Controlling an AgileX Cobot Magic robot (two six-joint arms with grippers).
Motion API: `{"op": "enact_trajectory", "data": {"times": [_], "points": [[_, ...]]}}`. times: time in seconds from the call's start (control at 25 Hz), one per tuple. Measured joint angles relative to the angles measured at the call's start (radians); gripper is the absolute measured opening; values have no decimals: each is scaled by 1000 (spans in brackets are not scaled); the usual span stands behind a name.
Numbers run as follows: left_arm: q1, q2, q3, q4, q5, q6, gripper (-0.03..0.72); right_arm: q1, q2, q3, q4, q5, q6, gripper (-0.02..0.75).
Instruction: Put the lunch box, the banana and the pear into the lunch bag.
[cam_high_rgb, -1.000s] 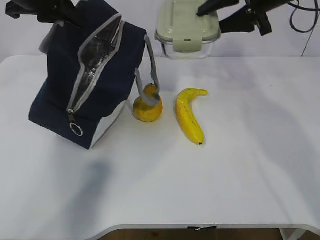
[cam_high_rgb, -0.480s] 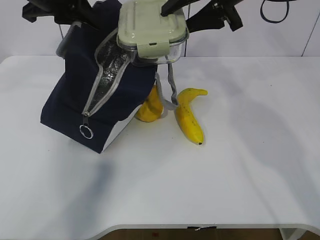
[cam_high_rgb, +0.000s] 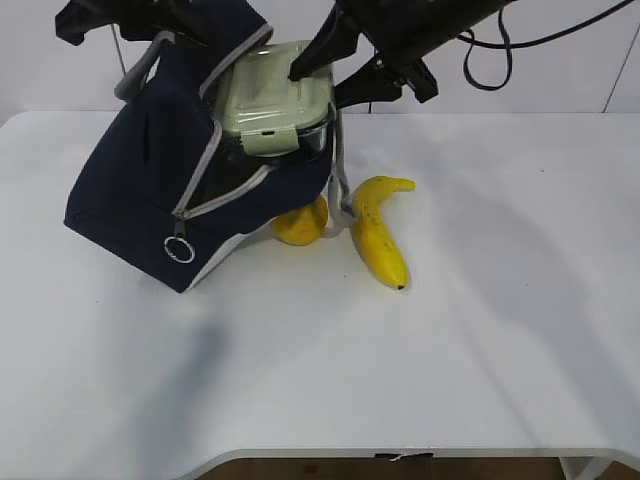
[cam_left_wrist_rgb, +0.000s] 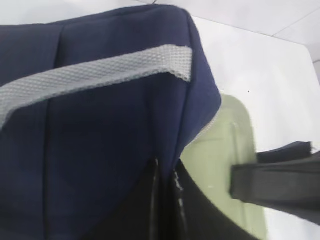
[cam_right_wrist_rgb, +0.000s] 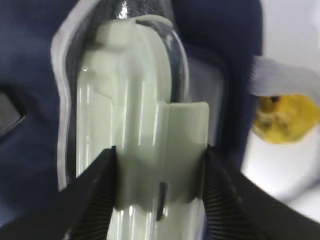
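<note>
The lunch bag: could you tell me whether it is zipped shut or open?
Open: the lunch bag gapes along its zipper, and the lunch box sits in the gap.

You get bright, even light, with soft shadows on the white counter (cam_high_rgb: 480, 330). Both wrist views look blurred and soft.

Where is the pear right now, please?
In the exterior view the pear sits on the table, tucked partly under the lunch bag's right edge, just left of the banana.
</note>
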Motion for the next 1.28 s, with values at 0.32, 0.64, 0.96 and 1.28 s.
{"op": "enact_trajectory", "data": {"times": [0.32,0.64,0.96,1.28], "points": [[0,0,0,-30,-18,-2,-5,103,50,0,6,-145,-20,396],[0,0,0,-32,-27,-2,-5,152,67,0,47,-240,-182,396],[0,0,0,-38,-28,-2,-5,164,147,0,245,-262,-303,396],[0,0,0,-46,-29,-2,-5,193,155,0,310,-291,-437,404]]}}
